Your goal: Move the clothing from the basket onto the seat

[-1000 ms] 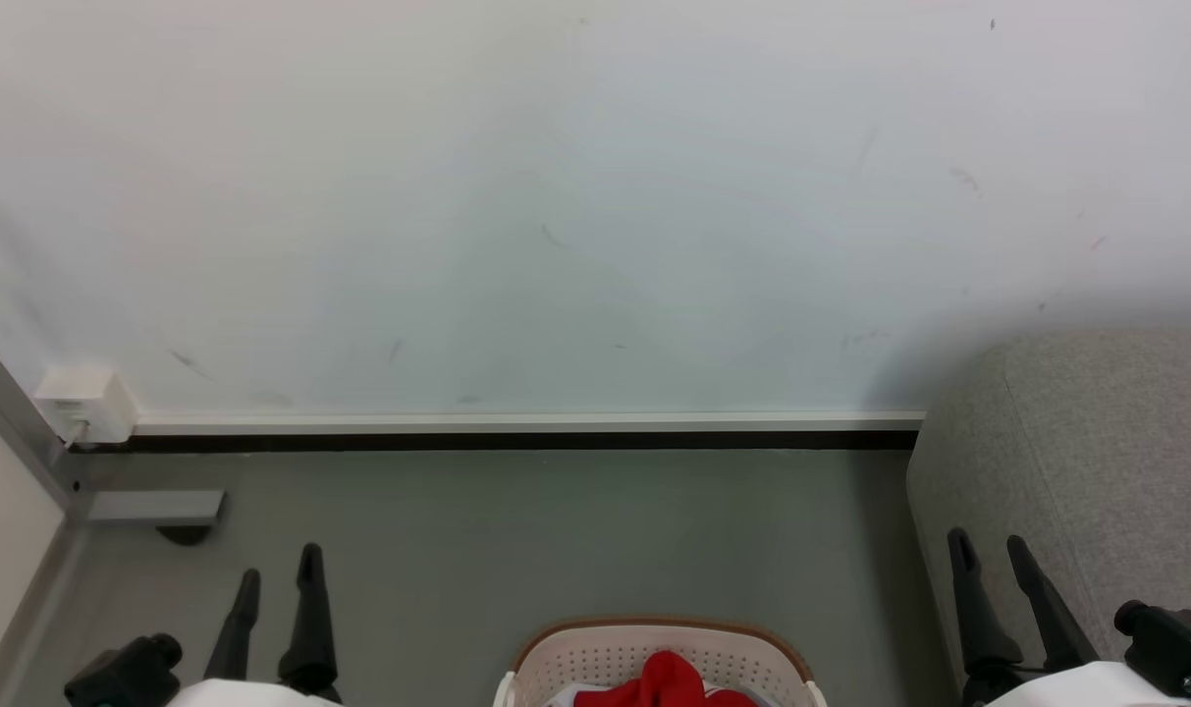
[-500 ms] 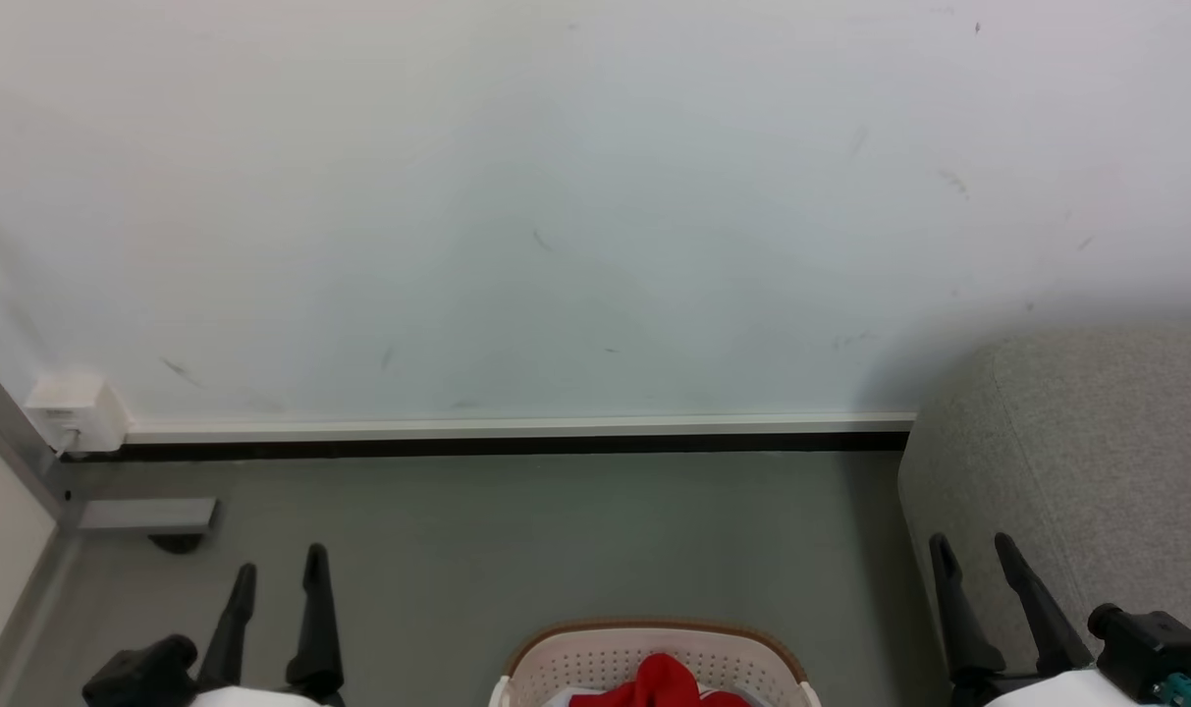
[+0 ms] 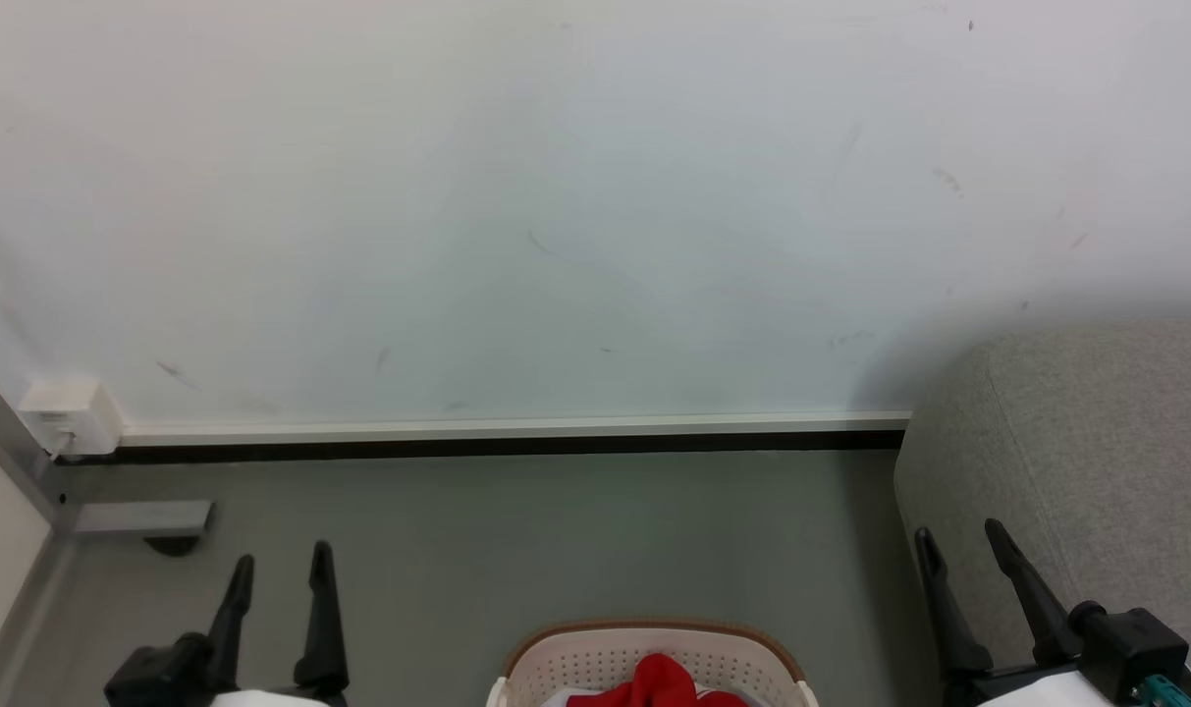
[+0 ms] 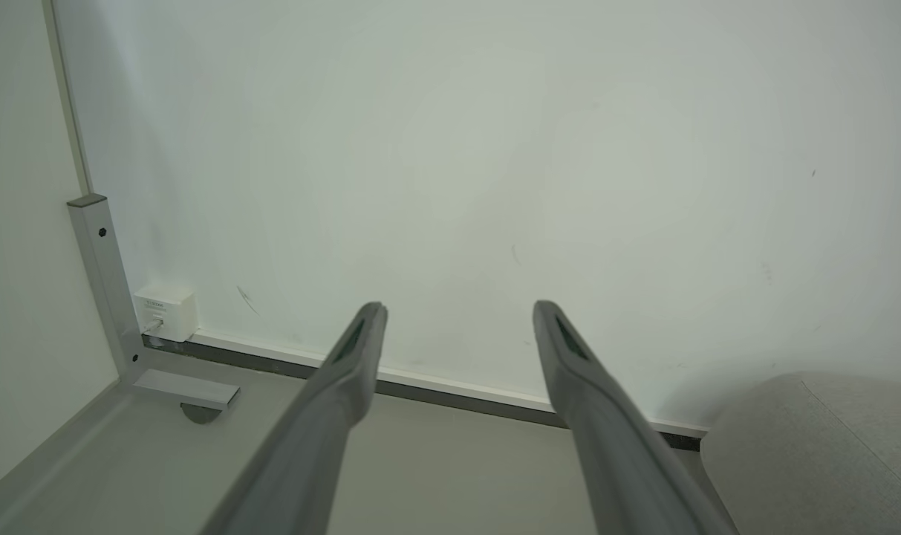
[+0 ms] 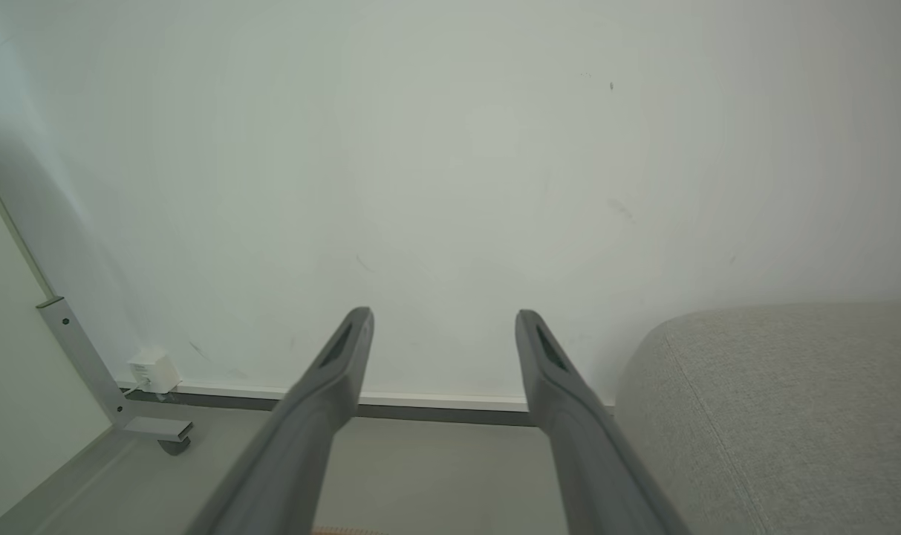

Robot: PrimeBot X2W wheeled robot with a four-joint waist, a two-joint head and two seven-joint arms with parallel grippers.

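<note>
At the bottom middle of the head view stands the cream basket (image 3: pixel 723 656) with its tan-brown rim, and red clothing (image 3: pixel 659 680) is heaped inside it. The grey seat (image 3: pixel 1096 462) rises at the right, (image 4: pixel 814 453), (image 5: pixel 777 401). My left gripper (image 3: pixel 279 558) stands open at the lower left, left of the basket, holding nothing. My right gripper (image 3: pixel 960 533) stands open at the lower right, in front of the seat's rounded end. In each wrist view the two fingers are spread wide against the wall: left gripper (image 4: pixel 457 306), right gripper (image 5: pixel 443 313).
A white wall (image 3: pixel 556 196) with a baseboard (image 3: pixel 507 437) runs across the back. A grey metal post with a foot (image 3: pixel 143 516) and a white socket box (image 3: pixel 65 412) stand at the far left. Grey floor (image 3: pixel 556 540) lies between the wall and the basket.
The head view has drifted, so everything sits slightly further left and lower. Both grippers stay open and the clothing lies as before in the basket.
</note>
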